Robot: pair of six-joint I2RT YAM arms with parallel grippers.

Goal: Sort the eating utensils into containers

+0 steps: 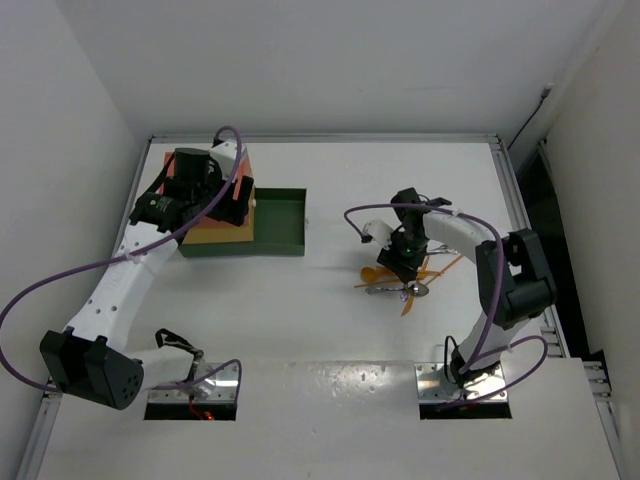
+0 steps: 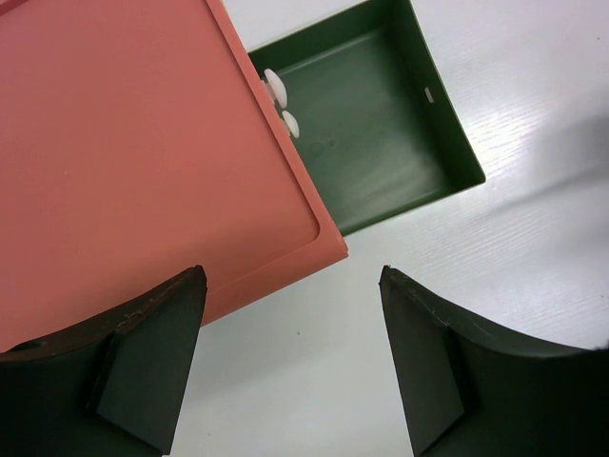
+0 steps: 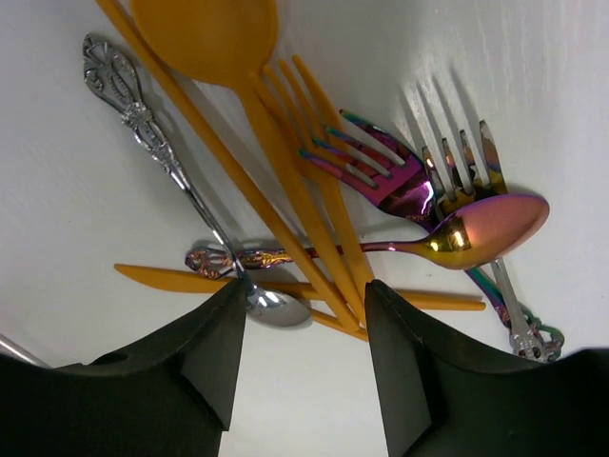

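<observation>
The eating utensils (image 1: 405, 282) lie in a crossed pile right of centre. The right wrist view shows an orange spoon (image 3: 205, 38), an orange fork (image 3: 314, 114), a silver metal spoon (image 3: 152, 143), a purple fork (image 3: 381, 181) and an iridescent pink spoon (image 3: 490, 224). My right gripper (image 3: 304, 362) is open, low over the pile's near edge, its jaws either side of the orange handles and holding nothing. The containers (image 1: 215, 232) stand at the far left: red-orange top (image 2: 133, 143), dark green bottom drawer (image 2: 381, 124) pulled out and empty. My left gripper (image 2: 290, 362) is open above the block's corner.
White walls border the table on the left, far and right sides. Two white knobs (image 2: 278, 86) show at the block's front, over the green drawer. Purple cables loop from both arms. White table surface lies between the drawer block and the utensil pile.
</observation>
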